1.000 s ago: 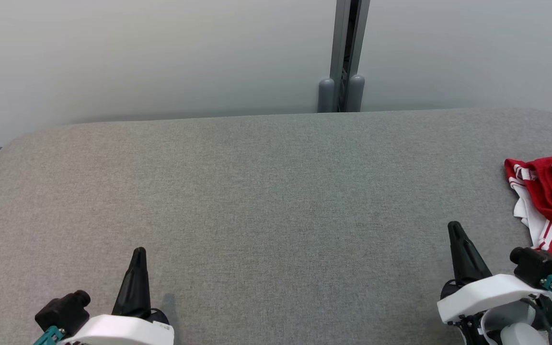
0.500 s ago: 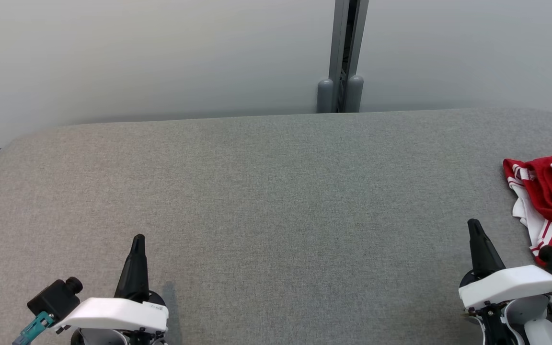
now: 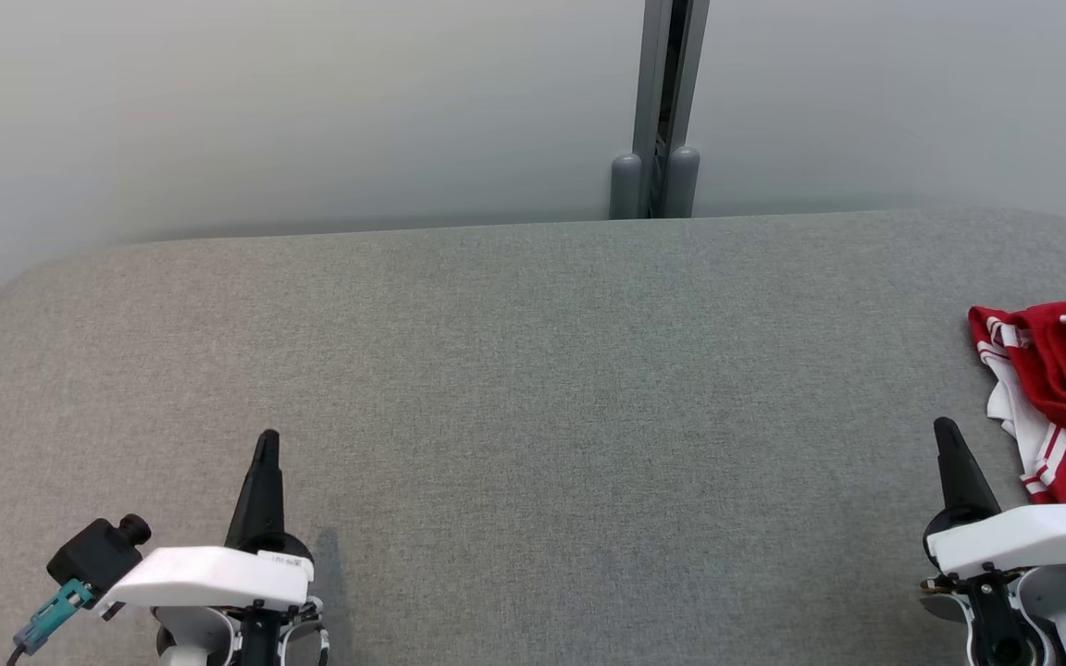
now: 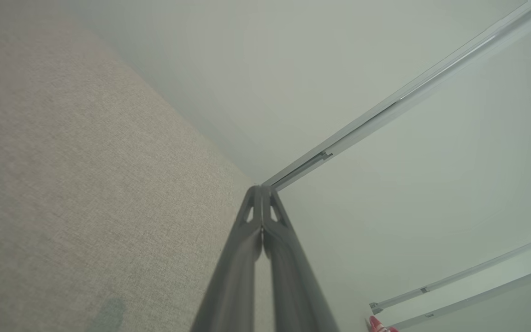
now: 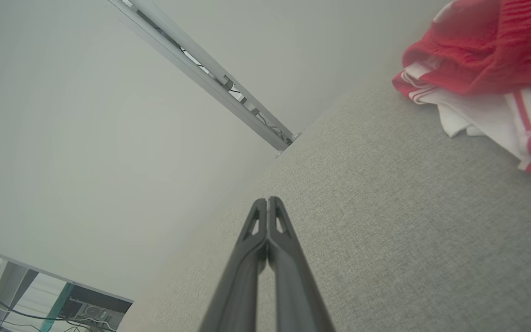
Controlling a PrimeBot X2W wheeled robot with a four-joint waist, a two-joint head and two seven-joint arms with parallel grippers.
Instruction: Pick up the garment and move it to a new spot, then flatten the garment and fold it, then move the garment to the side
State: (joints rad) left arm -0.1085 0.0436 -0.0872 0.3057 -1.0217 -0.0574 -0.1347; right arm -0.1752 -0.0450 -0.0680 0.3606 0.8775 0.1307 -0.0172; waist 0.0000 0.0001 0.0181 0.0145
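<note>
- Both grippers have shifted over the last second. The left gripper [image 3: 265, 437] now reaches farther up the head view. The right gripper [image 3: 946, 425] has slid toward the robot's right and stands closer to the garment [image 3: 1065, 379], which lies where it lay.
- The left gripper's two dark fingers are pressed together into a single point and hold nothing. In the left wrist view its tips [image 4: 262, 188] meet above the grey fabric surface.
- The right gripper's fingers are likewise pressed together and empty. In the right wrist view the closed tips [image 5: 269, 199] sit over bare fabric, with the garment [image 5: 482, 55] up and to the right, apart from them.
- The garment is a crumpled heap of red knit with white panels and red-and-white striped trim. It rests at the robot's right end of the padded table [image 3: 533, 370], partly cut off by the edge of the head view.
- The right gripper's tip stands just beside the heap's near edge without touching it. The left gripper is well apart, toward the table's other end.
- A sliver of the red garment [image 4: 378, 323] shows at the bottom of the left wrist view.
- The table is covered in grey woven fabric and has rounded corners. Behind it, pale wall panels [image 3: 265, 102] meet at a grey post [image 3: 658, 92].
- A desk frame with cables [image 5: 16, 286] sits blurred in the lower left corner of the right wrist view.
</note>
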